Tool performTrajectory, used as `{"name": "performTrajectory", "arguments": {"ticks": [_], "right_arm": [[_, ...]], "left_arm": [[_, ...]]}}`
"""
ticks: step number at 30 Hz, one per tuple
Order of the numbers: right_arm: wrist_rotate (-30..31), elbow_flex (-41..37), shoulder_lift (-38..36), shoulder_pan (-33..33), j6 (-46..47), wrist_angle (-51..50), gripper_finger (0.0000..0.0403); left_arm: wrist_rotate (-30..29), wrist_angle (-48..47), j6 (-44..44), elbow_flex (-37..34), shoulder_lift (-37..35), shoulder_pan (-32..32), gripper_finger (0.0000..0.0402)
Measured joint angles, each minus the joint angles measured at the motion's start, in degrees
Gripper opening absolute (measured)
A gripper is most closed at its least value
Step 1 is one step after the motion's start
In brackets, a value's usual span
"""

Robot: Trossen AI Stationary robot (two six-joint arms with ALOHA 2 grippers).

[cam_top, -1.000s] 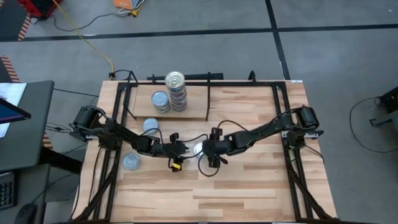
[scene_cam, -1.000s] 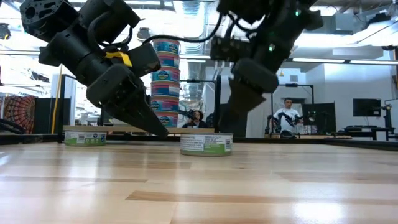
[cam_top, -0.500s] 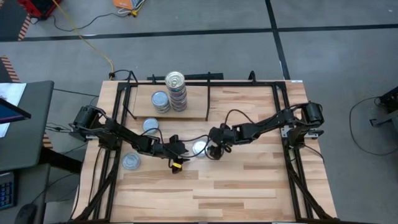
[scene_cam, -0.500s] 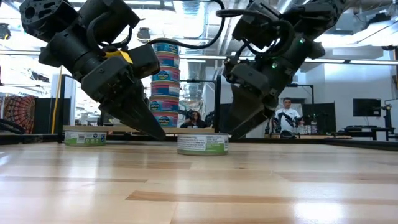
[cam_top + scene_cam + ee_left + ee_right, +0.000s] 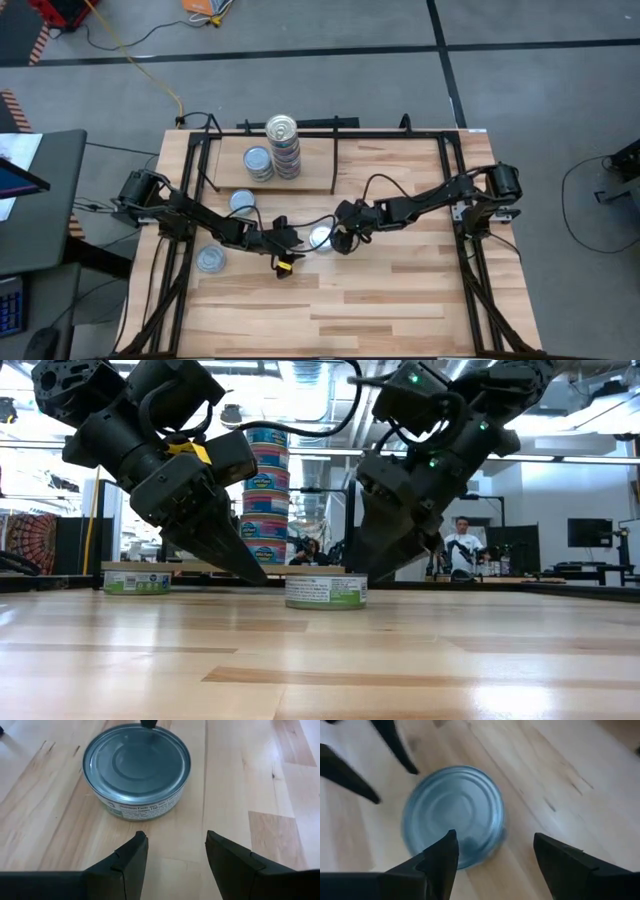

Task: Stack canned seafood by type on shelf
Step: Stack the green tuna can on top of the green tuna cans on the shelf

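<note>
Mid-table tin (image 5: 320, 238) between left gripper (image 5: 175, 852) and right gripper (image 5: 492, 852), both spread, empty. Low view shows its green label.

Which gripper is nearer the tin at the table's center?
Right. The right gripper is right at the tin, one finger over its top; the left gripper sits just short, empty.

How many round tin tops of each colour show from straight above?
Bluish-grey flat round metal tin tops: 4, one on the short shelf stack, three loose
Cream-gold shiny tin top: 1, on the tall shelf stack
Total: 5
</note>
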Motion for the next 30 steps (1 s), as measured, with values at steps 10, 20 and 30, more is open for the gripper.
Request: {"name": "performTrajectory", "arguments": {"ticks": [10, 20, 30], "right_arm": [[5.4, 0.0, 1.2, 1.2, 1.6, 0.3, 0.0266], [5.7, 0.1, 4.2, 1.2, 2.1, 2.3, 0.0129], [4.5, 0.1, 5.2, 0.8, 2.1, 2.0, 0.0036]], "left_arm": [[0.0, -0.3, -1.9, 0.0, 0.0, 0.0, 0.0192], [0.2, -0.2, -3.2, 0.0, 0.0, 0.0, 0.0192], [0.7, -1.0, -1.8, -0.1, -2.5, 0.0, 0.0192]]}}
